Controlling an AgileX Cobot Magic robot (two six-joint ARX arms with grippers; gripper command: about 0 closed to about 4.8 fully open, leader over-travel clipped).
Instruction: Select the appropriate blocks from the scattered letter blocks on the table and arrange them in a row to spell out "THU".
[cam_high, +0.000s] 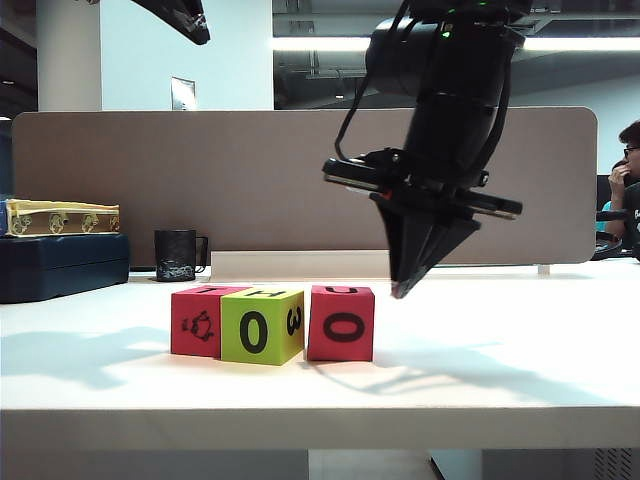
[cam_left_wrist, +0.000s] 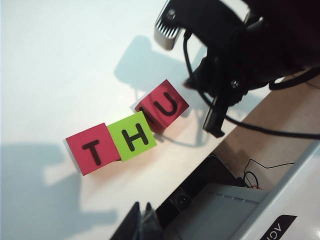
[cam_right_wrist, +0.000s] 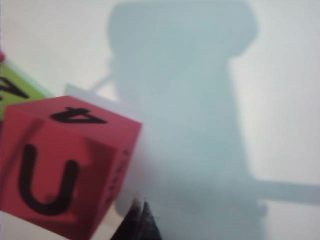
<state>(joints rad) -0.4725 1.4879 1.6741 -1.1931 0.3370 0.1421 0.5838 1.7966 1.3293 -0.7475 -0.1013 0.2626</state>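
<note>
Two pinkish-red letter blocks (cam_left_wrist: 92, 149) (cam_left_wrist: 162, 105), one lime green (cam_left_wrist: 132, 136), black print; white table (cam_left_wrist: 55, 60).

We see three soft foam blocks on the flat white table (cam_left_wrist: 60, 60): a red T block (cam_left_wrist: 93, 148), a green H block (cam_left_wrist: 132, 136) touching it, and a red U block (cam_left_wrist: 162, 106). The black right gripper (cam_left_wrist: 216, 131) hangs just beside the U block, not touching. Our left gripper's (cam_left_wrist: 142, 220) dark tips are pressed together.

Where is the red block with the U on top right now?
In the exterior view, the U block stands on the table at the right end of the row, just apart from the green block, below-left of the shut right hand.
</note>
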